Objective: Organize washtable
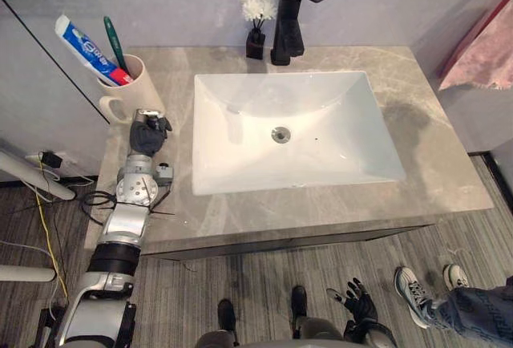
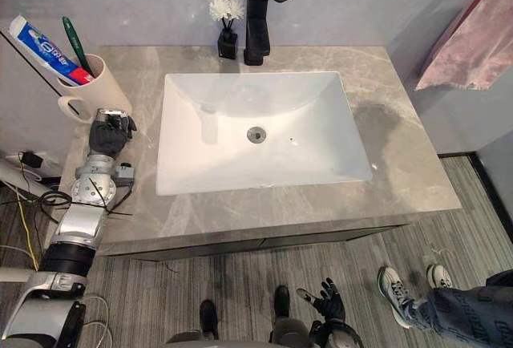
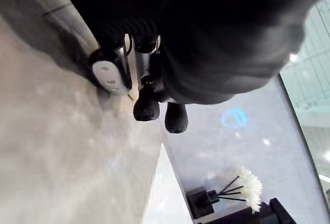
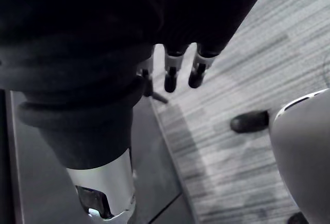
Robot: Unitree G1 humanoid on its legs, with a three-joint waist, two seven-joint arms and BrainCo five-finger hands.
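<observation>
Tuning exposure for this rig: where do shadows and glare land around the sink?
Left eye view: a broad soft shadow darkens the countertop right of the sink, and the faucet throws a faint one into the basin. Left wrist view: the left hand shades the countertop beside it; small glints dot the wall.

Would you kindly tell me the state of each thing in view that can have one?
Cup: upright, holding toothpaste and toothbrush.
Faucet: off, no water running.
Sink: empty.
Flower vase: upright, beside the faucet.
Towel: hanging.
Left hand: beside the cup.
Right hand: open, low above the floor.
</observation>
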